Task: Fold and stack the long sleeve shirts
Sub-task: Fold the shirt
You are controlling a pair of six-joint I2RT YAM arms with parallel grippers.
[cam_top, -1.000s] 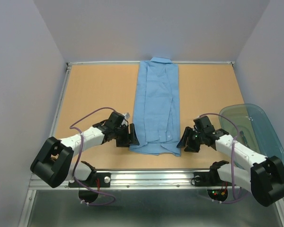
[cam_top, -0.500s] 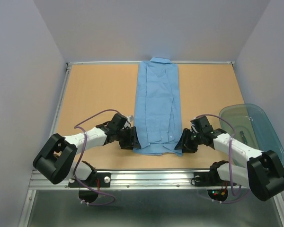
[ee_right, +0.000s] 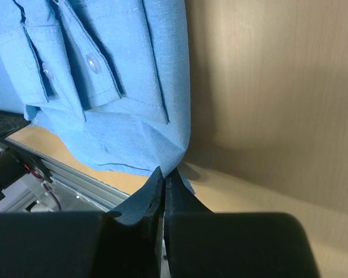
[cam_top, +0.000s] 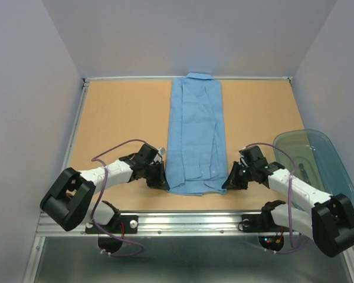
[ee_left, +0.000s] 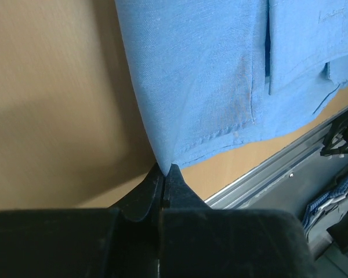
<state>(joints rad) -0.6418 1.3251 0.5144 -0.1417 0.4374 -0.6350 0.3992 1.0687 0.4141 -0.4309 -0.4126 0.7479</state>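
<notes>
Left arm low and stretched inward, right arm mirroring it, both jaws clamped on shirt corners

A light blue shirt, folded into a long narrow strip, lies lengthwise down the middle of the tan surface, its collar at the far edge. The left tool and right tool meet its two near corners, one on each side. A teal tub sits at the surface's right edge.

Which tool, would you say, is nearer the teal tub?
The right tool, pinching the shirt's hem corner on the tub's side; the left tool pinches the opposite corner.
</notes>
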